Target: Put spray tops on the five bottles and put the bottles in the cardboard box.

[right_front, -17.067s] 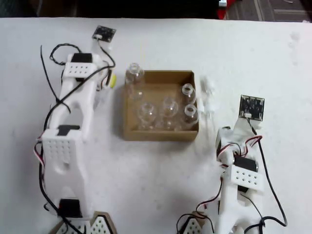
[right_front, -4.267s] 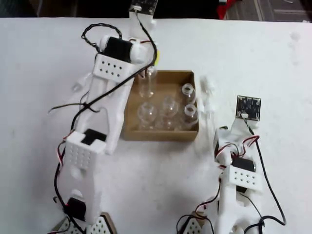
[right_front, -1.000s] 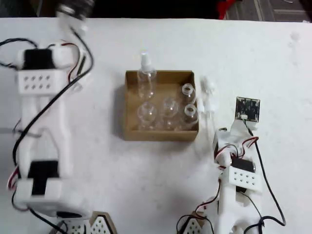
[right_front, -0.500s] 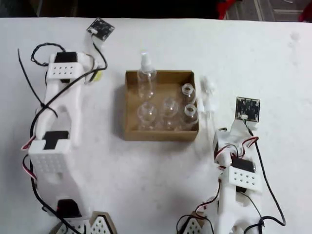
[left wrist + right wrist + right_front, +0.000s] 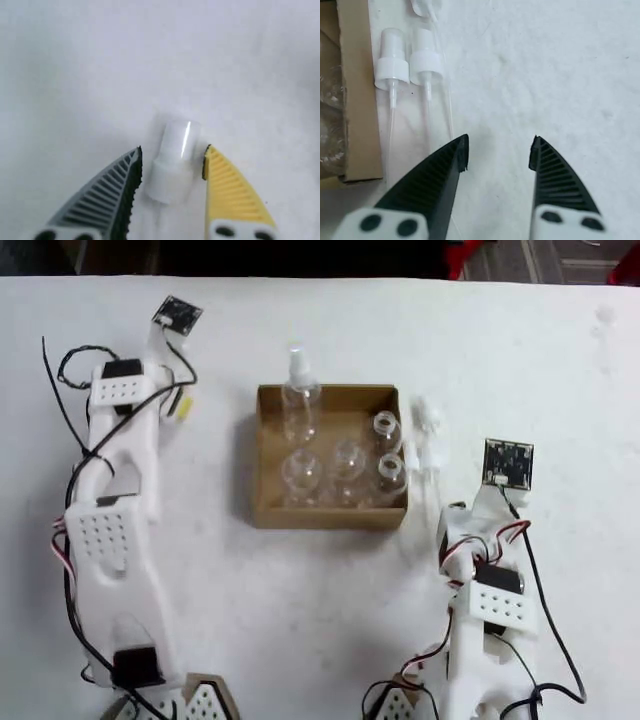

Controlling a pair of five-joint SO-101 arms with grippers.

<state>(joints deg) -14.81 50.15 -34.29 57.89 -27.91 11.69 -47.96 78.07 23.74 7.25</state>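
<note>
A cardboard box (image 5: 264, 455) stands mid-table. One clear bottle (image 5: 298, 410) in its far left corner carries a white spray top (image 5: 296, 358). Several other bottles (image 5: 347, 462) in the box have bare necks. My left gripper (image 5: 172, 150) is open low over the table left of the box, and a loose white spray top (image 5: 172, 160) lies between its grey and yellow fingers (image 5: 230, 190). My right gripper (image 5: 499, 147) is open and holds nothing. It hangs right of the box, near two spray tops (image 5: 392, 62) with long dip tubes that lie beside the box wall (image 5: 355, 100).
More loose spray tops (image 5: 430, 435) lie on the white table just right of the box. The left arm (image 5: 115, 510) stretches along the left side and the right arm (image 5: 490, 600) sits at the near right. Cables trail from both arms.
The left arm has shifted slightly and is still left of the box, with its gripper over a loose spray top. The right arm has not moved.
</note>
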